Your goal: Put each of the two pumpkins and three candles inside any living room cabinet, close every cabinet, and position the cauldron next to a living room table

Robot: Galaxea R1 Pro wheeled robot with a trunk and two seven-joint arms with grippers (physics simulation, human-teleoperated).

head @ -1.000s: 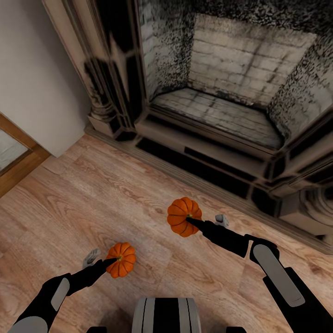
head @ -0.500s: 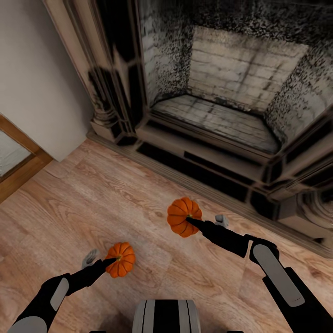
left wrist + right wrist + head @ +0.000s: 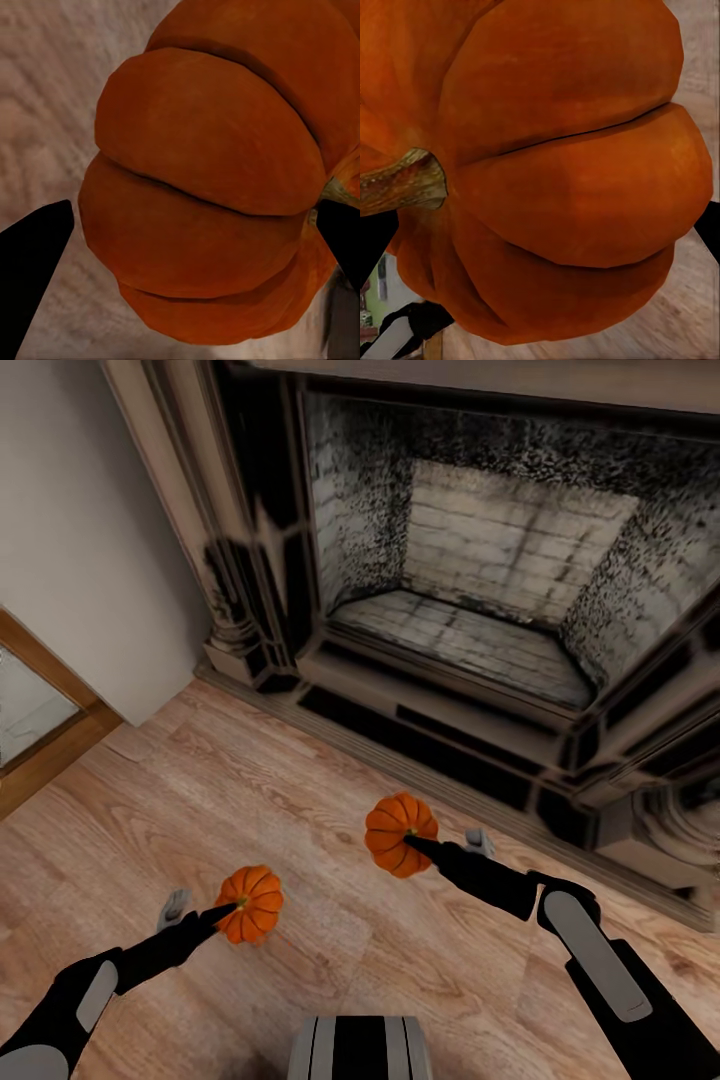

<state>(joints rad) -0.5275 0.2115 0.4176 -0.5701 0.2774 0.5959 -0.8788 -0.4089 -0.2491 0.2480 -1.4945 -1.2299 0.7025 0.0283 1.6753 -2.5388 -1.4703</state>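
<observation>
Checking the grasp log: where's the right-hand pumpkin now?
Head view: pumpkin held in the right gripper, right of centre, above the wood floor before the fireplace.

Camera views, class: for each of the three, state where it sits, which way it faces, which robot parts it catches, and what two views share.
Head view: high on the robot, facing forward and down at the wood floor and fireplace; both arms show, left hand and right hand each gripping a pumpkin.
Left wrist view: on the left arm, looking along its dark fingers at the left pumpkin.
Right wrist view: on the right arm, close on the right pumpkin.
Shared: head and left wrist views both show the left pumpkin.
</observation>
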